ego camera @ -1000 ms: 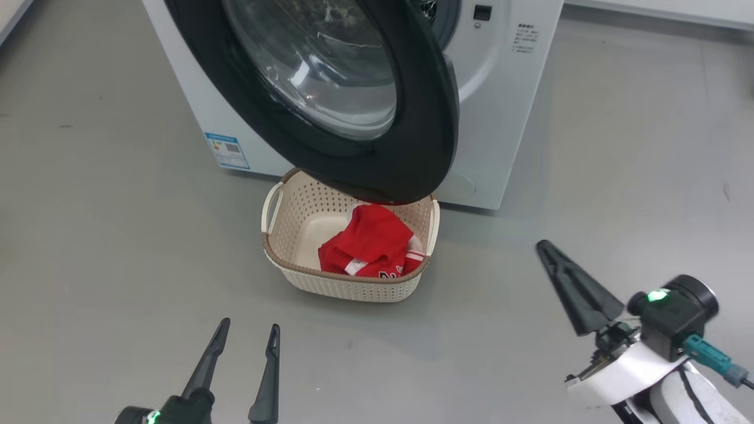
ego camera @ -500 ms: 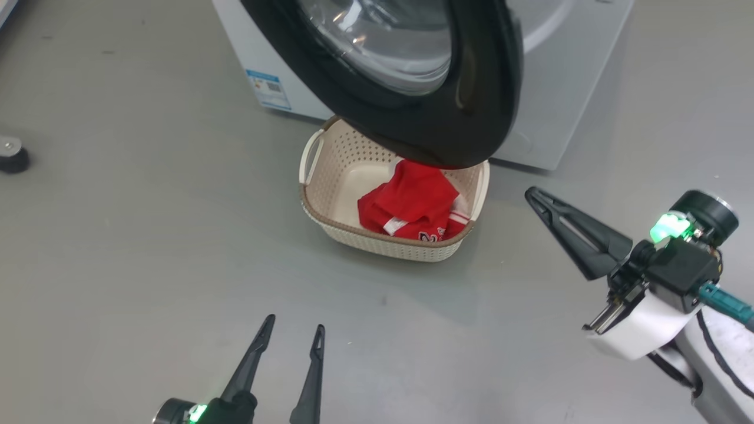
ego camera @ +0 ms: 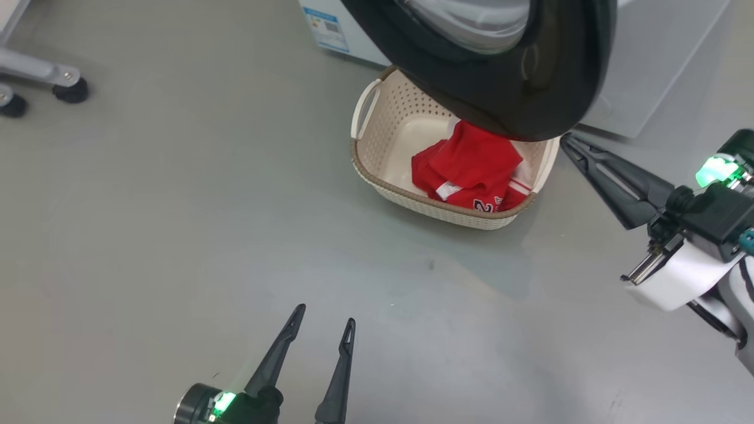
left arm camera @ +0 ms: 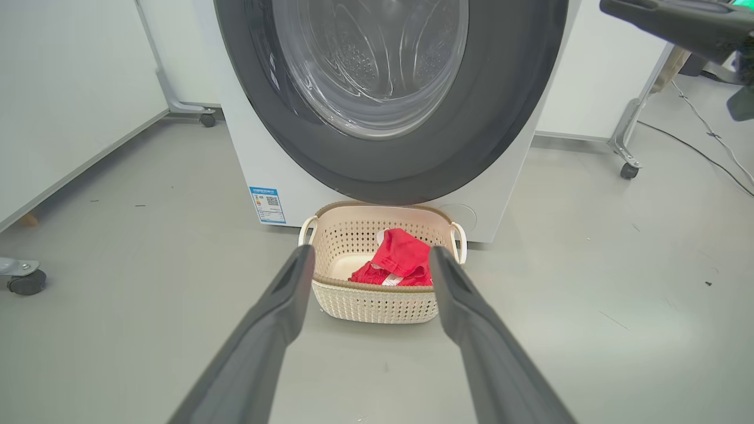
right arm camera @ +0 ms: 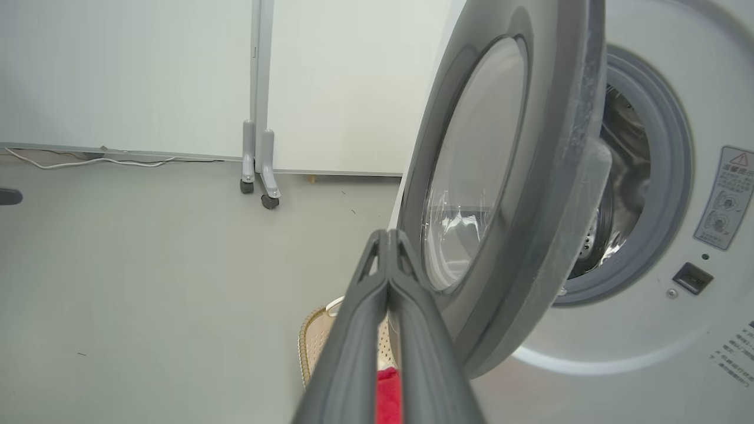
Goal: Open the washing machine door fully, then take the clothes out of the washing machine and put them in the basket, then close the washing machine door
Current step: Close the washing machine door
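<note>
now the head view has swung, yet the right gripper (ego camera: 570, 144) — pressed together — has clearly neared the free edge of the washing machine door (ego camera: 565, 88), ajar over the basket (ego camera: 386, 126). red clothes (ego camera: 471, 162) lie inside; left gripper (ego camera: 326, 314) spread, idle — door closing likely next.

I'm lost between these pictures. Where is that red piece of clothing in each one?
Head view: red garment right of centre, inside the basket.
Left wrist view: red garment at centre, in the basket, framed by the open left pincer.
Right wrist view: red garment as a sliver at the bottom edge, behind the shut right pincer.
Shared landmark: the washing machine door, dark rim just above the garment everywhere.
</note>
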Controlling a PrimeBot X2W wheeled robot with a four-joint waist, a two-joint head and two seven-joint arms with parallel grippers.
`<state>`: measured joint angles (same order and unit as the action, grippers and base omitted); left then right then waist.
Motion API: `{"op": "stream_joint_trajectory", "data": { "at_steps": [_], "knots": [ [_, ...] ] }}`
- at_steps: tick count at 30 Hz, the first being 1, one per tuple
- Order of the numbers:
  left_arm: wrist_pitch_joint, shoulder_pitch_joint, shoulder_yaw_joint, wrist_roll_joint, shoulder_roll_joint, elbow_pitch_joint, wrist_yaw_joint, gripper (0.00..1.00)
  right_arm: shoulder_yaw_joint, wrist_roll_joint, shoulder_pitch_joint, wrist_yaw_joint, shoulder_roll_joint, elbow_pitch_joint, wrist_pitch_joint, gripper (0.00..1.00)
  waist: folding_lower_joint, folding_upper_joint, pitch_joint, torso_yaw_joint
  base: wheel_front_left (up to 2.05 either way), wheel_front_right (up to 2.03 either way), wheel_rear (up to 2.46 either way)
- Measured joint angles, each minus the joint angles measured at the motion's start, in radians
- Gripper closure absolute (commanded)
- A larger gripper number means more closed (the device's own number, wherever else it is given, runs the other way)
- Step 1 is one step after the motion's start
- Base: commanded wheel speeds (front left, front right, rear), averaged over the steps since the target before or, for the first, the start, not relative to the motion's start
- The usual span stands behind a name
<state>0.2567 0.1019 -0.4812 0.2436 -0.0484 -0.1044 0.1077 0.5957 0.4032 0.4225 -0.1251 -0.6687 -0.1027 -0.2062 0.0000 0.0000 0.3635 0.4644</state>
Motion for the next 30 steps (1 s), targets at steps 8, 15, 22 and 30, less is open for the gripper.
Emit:
{"op": "stream_joint_trajectory", "data": {
  "at_steps": [8, 15, 22, 30],
  "knots": [
    [0.000, -0.002, -0.047, 0.049, 0.001, -0.033, 0.001, 0.00, -0.010, 0.042, 0.058, 0.000, -0.040, 0.020, 0.009, 1.00, 0.0000, 0.0000, 0.055, 0.061, 0.00, 0.00, 0.00],
    [0.000, -0.003, -0.050, 0.082, 0.001, -0.067, 0.003, 0.00, -0.013, 0.077, 0.131, 0.000, -0.056, 0.038, 0.012, 1.00, 0.0000, 0.0000, 0.100, 0.092, 0.00, 0.00, 0.00],
    [0.000, -0.005, -0.064, 0.091, 0.001, -0.079, 0.006, 0.00, -0.032, 0.090, 0.178, -0.006, -0.084, 0.075, 0.016, 1.00, 0.0000, 0.0000, 0.125, 0.104, 0.00, 0.00, 0.00],
    [0.000, -0.006, -0.068, 0.102, 0.001, -0.102, 0.011, 0.00, -0.068, 0.098, 0.247, -0.006, -0.119, 0.121, 0.034, 1.00, 0.0000, 0.0000, 0.146, 0.106, 0.00, 0.00, 0.00]
  ]
}}
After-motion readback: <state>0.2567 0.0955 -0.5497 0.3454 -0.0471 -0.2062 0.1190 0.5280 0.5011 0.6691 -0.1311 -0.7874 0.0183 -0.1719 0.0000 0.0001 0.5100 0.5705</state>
